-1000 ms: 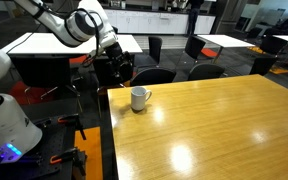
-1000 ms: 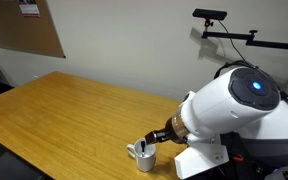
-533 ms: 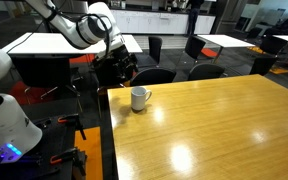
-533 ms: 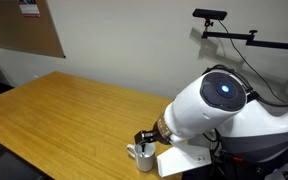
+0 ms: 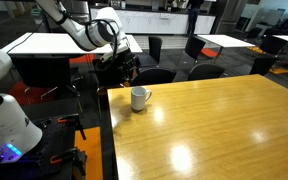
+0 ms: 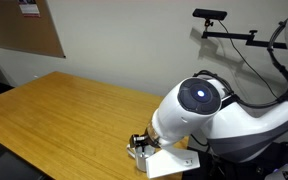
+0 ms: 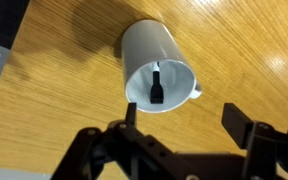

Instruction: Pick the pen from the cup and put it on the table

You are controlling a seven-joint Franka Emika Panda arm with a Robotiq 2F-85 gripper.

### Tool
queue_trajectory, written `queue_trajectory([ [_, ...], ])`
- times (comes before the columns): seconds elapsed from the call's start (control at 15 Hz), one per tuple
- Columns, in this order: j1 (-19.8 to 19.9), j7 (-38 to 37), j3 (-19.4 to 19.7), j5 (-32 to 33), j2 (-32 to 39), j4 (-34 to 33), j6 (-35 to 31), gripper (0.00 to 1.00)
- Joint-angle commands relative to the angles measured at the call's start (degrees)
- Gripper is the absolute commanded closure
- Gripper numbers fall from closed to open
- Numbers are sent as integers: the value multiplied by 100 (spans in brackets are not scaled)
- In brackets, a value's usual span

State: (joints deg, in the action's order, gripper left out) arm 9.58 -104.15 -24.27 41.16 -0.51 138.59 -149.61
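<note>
Approach step: my gripper (image 7: 182, 128) spread wide, empty, above white mug (image 7: 144, 45). Black pen (image 7: 156, 86) inside, probably leaning. Next: centre over pen, descend, pinch, lift clear of mug.

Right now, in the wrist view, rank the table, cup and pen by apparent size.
1. The table, filling most of the frame.
2. The cup.
3. The pen, a small dark stick inside it.

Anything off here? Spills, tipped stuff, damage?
Nothing stands out. The cup stands upright on the table near its edge, with the pen inside. No spill or damage is visible. The pincer is open above the cup.
</note>
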Motion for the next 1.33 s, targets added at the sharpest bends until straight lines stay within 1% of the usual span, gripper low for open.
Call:
queue_trajectory([
  [0.0, 15, -193, 22, 100, 164, -158, 206, 20],
  [0.07, 18, -188, 39, 86, 171, -152, 222, 27],
  [0.13, 24, -153, 56, 69, 183, -145, 224, 25],
  [0.4, 58, -10, 104, 0, 232, -146, 166, 43],
  [0.47, 58, -22, 114, 9, 243, -156, 180, 43],
  [0.6, 60, 109, 129, -49, 300, -172, 128, 49],
  [0.67, 61, 134, 134, -56, 325, -183, 127, 49],
  [0.73, 65, 180, 141, -57, 359, -189, 93, 54],
  [0.8, 69, 203, 148, -44, 388, -200, 91, 51],
  [0.87, 72, 204, 156, -13, 424, -217, 99, 52],
  [1.13, 83, 209, 209, 114, 550, -283, 76, 48],
  [1.27, 93, 246, 231, 135, 616, -319, 58, 49],
])
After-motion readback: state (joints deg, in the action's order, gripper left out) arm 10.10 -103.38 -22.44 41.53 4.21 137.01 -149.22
